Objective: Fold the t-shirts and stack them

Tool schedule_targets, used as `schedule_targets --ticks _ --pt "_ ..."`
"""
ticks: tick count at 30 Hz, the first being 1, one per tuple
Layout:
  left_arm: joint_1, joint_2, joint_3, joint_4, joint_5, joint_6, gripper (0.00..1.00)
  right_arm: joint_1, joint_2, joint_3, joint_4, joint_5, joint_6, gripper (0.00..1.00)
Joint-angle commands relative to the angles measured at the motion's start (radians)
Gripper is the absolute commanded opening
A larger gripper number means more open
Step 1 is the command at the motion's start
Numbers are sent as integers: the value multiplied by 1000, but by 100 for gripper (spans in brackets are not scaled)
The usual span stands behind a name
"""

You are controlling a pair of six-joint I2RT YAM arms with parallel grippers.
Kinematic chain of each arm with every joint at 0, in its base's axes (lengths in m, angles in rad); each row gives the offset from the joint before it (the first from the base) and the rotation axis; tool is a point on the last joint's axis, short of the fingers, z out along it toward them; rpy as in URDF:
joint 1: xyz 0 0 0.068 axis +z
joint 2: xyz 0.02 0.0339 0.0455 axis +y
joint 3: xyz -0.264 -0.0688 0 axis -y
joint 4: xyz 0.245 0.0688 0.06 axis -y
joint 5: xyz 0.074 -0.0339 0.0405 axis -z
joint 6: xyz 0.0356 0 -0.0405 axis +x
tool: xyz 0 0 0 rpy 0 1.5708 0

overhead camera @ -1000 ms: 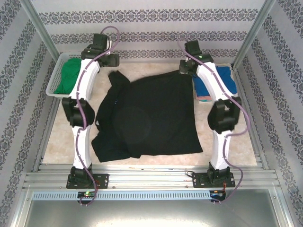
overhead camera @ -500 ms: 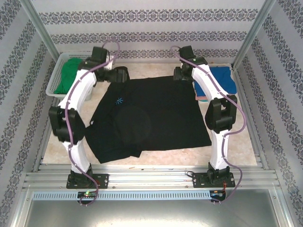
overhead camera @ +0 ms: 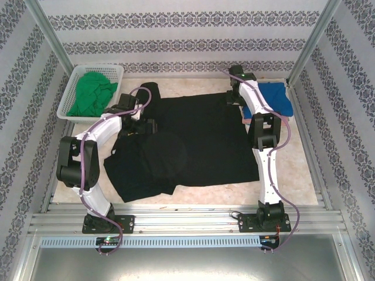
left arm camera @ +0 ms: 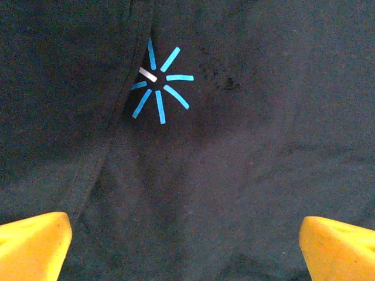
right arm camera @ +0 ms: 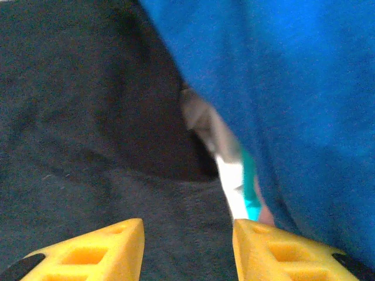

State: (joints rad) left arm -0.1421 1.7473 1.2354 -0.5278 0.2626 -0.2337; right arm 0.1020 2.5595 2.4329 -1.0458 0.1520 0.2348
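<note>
my left gripper (left arm camera: 187, 249) hangs spread wide over the large black cloth t-shirt (left arm camera: 263, 175); my right gripper (right arm camera: 187, 249), half-parted and empty, risks snagging the neighbouring blue cloth t-shirt (right arm camera: 293, 88).

1. The left arm (overhead camera: 99, 126) and the right arm (overhead camera: 268, 170) have smooth white curved shells joined by bulky black joint housings.
2. A purple cable (overhead camera: 88, 161) loops along each arm.
3. Black base plates (overhead camera: 104, 223) sit low in the frame.
4. The left gripper (left arm camera: 186, 246) and the right gripper (right arm camera: 187, 250) carry yellow wedge-shaped fingers (left arm camera: 32, 246). The right pair has recessed pockets.

Large t-shirt (overhead camera: 199, 146) lies on table (overhead camera: 299, 170); basket (overhead camera: 67, 93) far left, folded t-shirts (overhead camera: 275, 96) far right.
</note>
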Motion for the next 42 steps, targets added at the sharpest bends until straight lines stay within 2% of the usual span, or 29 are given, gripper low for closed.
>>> schedule_targets --ticks 1,8,16,18,20,23,25,27,30,34,37,42 --pt "7 57 13 70 3 -9 100 -42 26 60 -36 62 -16 45" --pt "17 203 111 71 12 -2 100 -90 65 86 -17 27 -29 44" --pt "18 296 196 74 58 -7 100 -111 75 86 -38 143 -58 40" --pt "16 302 209 76 67 2 100 -109 55 87 -39 76 -62 40" --pt "16 310 220 91 49 35 100 -88 22 88 -52 25 -71 44" --pt "28 388 325 33 -62 60 100 -17 -65 79 -104 77 -68 49" --pt "29 438 411 -32 -111 58 100 44 -170 -29 -68 133 -66 51" --pt "31 448 428 -24 -137 51 100 95 -278 -191 8 139 -60 53" --pt "54 443 427 -8 -171 34 100 177 -416 -454 115 35 -41 55" --pt "109 452 464 -30 -132 35 100 261 -526 -738 234 -18 43 55" --pt "111 435 470 -45 -119 47 100 293 -573 -914 295 -69 113 55" --pt "93 290 367 -28 -10 37 100 298 -689 -1163 378 -82 197 54"
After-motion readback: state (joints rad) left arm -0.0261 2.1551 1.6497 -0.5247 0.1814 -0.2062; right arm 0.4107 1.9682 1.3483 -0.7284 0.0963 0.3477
